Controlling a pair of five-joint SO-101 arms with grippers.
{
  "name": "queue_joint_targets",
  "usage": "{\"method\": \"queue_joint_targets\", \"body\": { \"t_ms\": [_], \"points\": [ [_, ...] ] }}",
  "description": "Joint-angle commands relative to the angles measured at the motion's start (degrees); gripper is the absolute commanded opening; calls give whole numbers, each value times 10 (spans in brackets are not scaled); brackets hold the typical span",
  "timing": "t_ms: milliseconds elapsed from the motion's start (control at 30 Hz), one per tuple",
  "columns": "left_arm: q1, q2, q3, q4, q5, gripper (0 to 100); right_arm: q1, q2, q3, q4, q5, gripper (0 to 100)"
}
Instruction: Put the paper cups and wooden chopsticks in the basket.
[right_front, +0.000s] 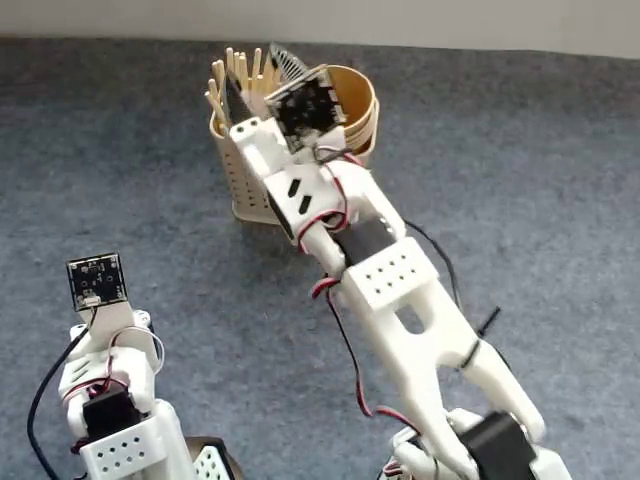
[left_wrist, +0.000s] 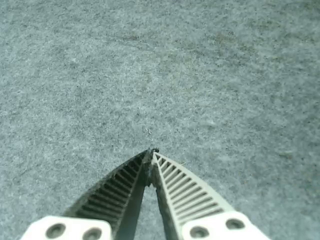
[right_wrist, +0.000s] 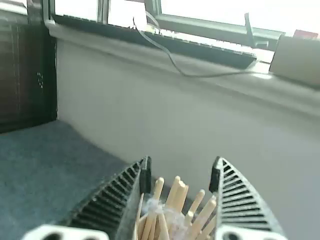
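Observation:
A tan perforated basket (right_front: 243, 185) stands at the far middle of the grey carpet. Several wooden chopsticks (right_front: 232, 75) stick up out of it. Stacked paper cups (right_front: 360, 105) show at its right side, partly hidden by the arm; I cannot tell whether they sit inside. My right gripper (right_front: 262, 80) hangs open over the basket's top. In the right wrist view the chopsticks' ends (right_wrist: 175, 200) rise between the spread fingers of the right gripper (right_wrist: 181, 167), and nothing is held. My left gripper (left_wrist: 151, 152) is shut and empty, pointing down at bare carpet near the front left.
The left arm (right_front: 110, 390) sits at the front left corner. The right arm (right_front: 400, 300) stretches diagonally from the front right to the basket. Grey carpet (right_front: 520, 180) lies around them. A light wall (right_wrist: 150, 110) rises behind the basket.

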Motion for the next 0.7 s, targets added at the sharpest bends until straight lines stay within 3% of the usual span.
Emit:
{"method": "queue_joint_targets", "body": {
  "t_ms": [0,433,600,667],
  "points": [
    [-6,0,12,1,-3,21,7,-91,0,43,-9,198],
    [-6,0,12,1,-3,21,10,-211,4,265,-11,193],
    [-6,0,12,1,-3,21,10,-298,46,359,-7,21],
    [-6,0,12,1,-3,21,12,-353,90,371,-7,10]
  ]
}}
